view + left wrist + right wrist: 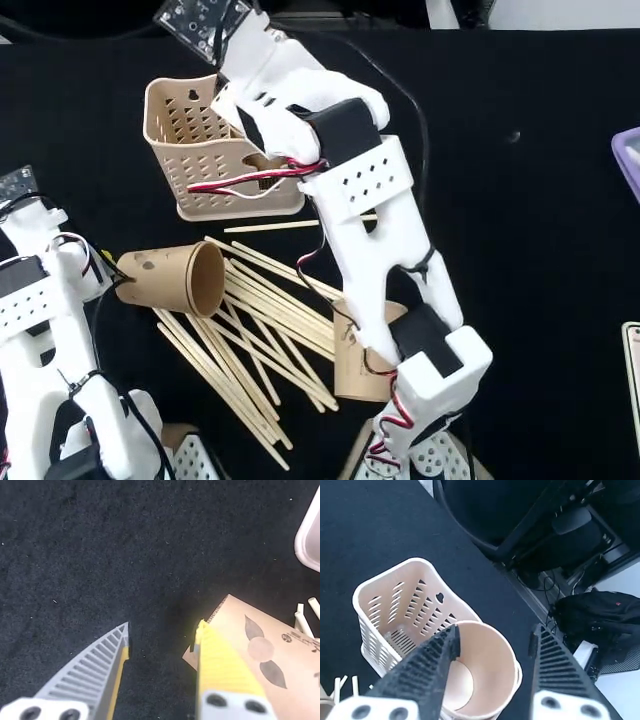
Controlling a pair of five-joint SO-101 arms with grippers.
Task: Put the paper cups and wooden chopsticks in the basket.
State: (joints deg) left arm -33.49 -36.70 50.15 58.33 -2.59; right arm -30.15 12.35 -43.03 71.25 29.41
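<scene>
Left gripper (162, 630) is partly open and holds nothing. One finger sits just beside the base edge of the cup (260, 645), which lies on its side on the surface (100, 540), left of the chopsticks (275, 312) fanned out near-middle. Right gripper (495, 630) is open too and empty, jaws either side of a second cup (485, 670) upright at the basket (370, 625), far left; in it or beside it, can't tell.

Cups look light, thin paper, easy to crush, so I'd pinch the rim wall gently. Chopsticks look stiff, light and likely to roll; I'd take them mid-length.

Cup has a leaf-like print; its small text is unreadable.
</scene>
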